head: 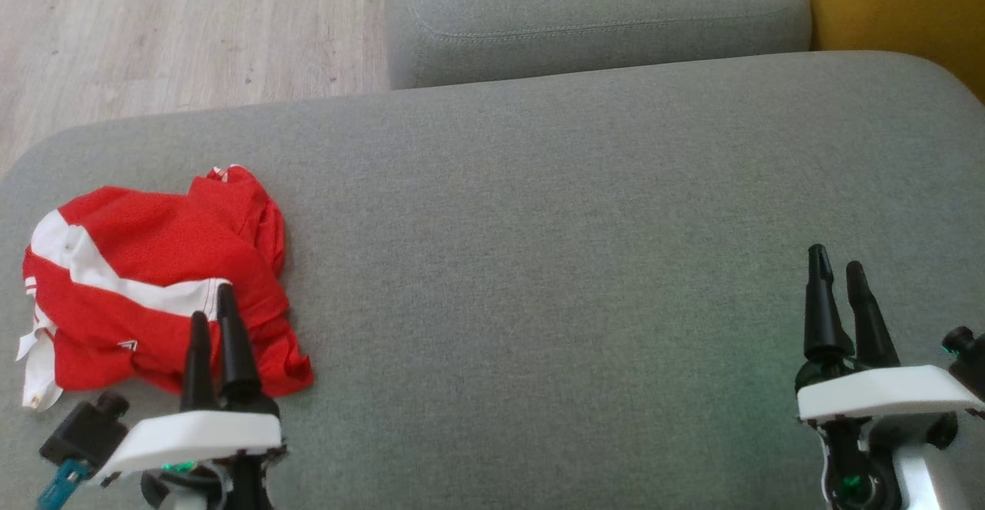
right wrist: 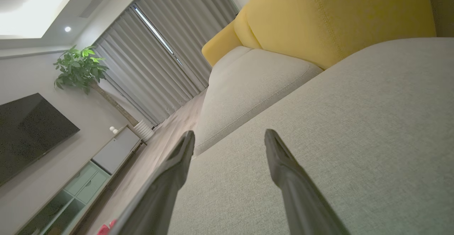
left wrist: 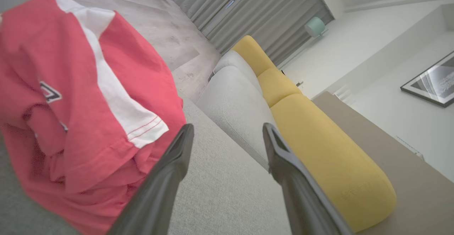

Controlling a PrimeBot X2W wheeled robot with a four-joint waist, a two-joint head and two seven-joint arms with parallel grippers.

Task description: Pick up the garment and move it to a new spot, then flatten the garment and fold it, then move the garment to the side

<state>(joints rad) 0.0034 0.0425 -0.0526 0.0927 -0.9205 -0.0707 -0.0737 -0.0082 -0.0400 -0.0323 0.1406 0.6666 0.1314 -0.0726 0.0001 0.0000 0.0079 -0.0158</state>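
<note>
The garment (head: 154,287) is a red shirt with white stripes, lying crumpled at the left end of the grey sofa seat (head: 539,264). My left gripper (head: 213,302) hovers at its near right edge, open, with nothing between its fingers. In the left wrist view the garment (left wrist: 78,96) lies to the left of the open left gripper (left wrist: 227,130), whose left finger (left wrist: 166,178) is close to the cloth. My right gripper (head: 836,258) stands open over bare seat at the far right. The right wrist view has the open right gripper (right wrist: 230,135) above grey fabric.
A second grey cushion (head: 600,18) sits beyond the seat, with a yellow cushion (head: 900,10) at the far right. Wooden floor (head: 177,25) lies past the seat's far left edge. The seat between the two grippers is bare fabric.
</note>
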